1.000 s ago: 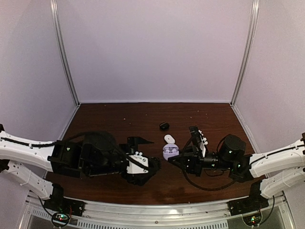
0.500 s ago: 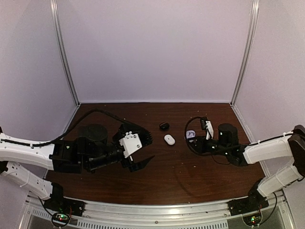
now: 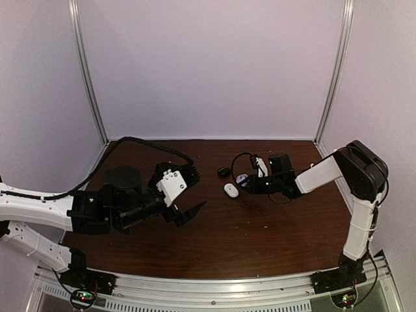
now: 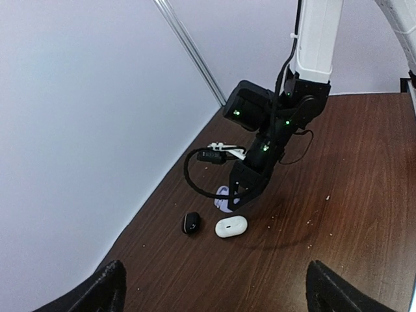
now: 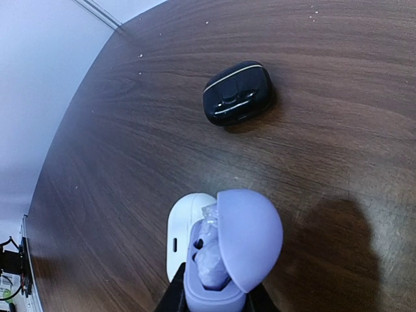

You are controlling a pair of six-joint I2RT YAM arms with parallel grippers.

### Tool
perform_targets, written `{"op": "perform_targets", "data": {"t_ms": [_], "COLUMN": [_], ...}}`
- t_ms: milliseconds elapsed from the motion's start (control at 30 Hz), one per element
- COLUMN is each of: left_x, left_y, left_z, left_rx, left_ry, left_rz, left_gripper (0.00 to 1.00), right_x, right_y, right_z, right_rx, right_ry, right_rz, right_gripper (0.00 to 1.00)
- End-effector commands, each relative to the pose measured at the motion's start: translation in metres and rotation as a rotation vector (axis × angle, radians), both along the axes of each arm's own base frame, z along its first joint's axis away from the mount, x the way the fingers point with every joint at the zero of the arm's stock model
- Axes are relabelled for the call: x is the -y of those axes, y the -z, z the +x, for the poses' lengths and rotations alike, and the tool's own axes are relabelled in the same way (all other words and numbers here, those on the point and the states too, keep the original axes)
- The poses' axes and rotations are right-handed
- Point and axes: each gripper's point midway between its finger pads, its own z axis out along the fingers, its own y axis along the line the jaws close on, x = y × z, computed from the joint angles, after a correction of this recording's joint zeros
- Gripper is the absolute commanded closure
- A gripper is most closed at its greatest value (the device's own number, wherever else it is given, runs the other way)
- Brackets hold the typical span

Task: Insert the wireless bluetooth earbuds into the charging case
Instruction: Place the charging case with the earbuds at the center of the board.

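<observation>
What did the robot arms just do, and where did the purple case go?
The right gripper, shut on the open lavender case, carried it from the middle of the table out to the right, then farther back to just beside the white case. The left gripper, open and empty, drew back to the left. The white case and the black case stayed put.

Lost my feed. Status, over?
Left gripper open, empty. Right gripper shut on open-lidded lavender charging case. White oval case and glossy black case close by.
</observation>
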Motion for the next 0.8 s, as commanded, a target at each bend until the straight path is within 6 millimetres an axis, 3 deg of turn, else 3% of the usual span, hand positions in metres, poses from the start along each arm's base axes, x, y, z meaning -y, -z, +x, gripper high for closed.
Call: {"op": "perform_targets", "data": {"t_ms": [0,200,433,600,733,767], "left_x": [-0.009,-0.011,-0.018,-0.032,-0.048,-0.052], "left_y": [-0.019,-0.018,-0.014,-0.017,-0.020,-0.018], "left_z": [0.005,0.007,0.028,0.053,0.080,0.087], "left_rx": [0.002,0.000,-0.088,-0.200,-0.297,-0.331], "left_ry": [-0.037,-0.053,-0.157,-0.216,-0.258,-0.261], "left_rz": [-0.102,-0.095,-0.098,-0.178,-0.268,-0.283], "left_gripper": [0.02,0.02,0.02,0.02,0.02,0.02], "right_x": [-0.002,-0.006,0.006,0.032,0.055,0.061], "right_y": [0.011,0.028,0.028,0.012,-0.013,-0.020], "right_z": [0.014,0.029,0.033,0.027,0.021,0.019], "right_rx": [-0.029,-0.068,-0.074,-0.045,0.011,0.023], "right_ry": [-0.027,-0.038,-0.014,0.037,0.087,0.105], "right_rz": [-0.033,-0.062,-0.110,-0.144,-0.159,-0.168], "right_gripper": [0.90,0.82,0.49,0.25,0.01,0.00]}}
